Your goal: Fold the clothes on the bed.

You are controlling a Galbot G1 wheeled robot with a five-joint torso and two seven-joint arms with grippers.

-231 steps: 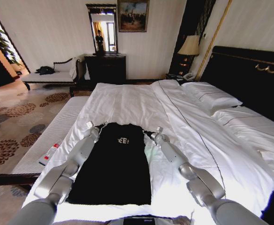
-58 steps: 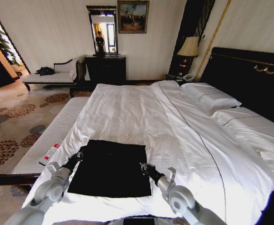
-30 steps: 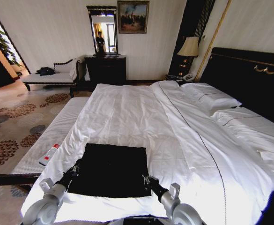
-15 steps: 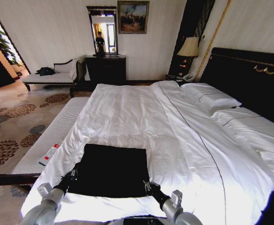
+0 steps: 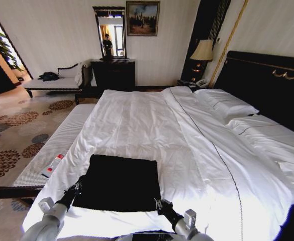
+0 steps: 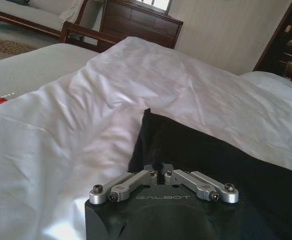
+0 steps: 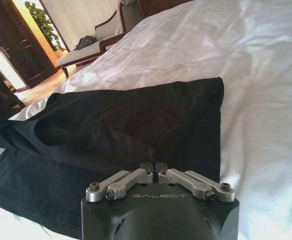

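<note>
Shirt: the black T-shirt lay doubled over on the near part of the bed, its top half now brought down over the lower.
Left gripper: drawn back to the shirt's near left corner, jaws together.
Right gripper: at the near right corner, jaws seemingly pinched on the hem.
Meaning: first fold probably done.
</note>
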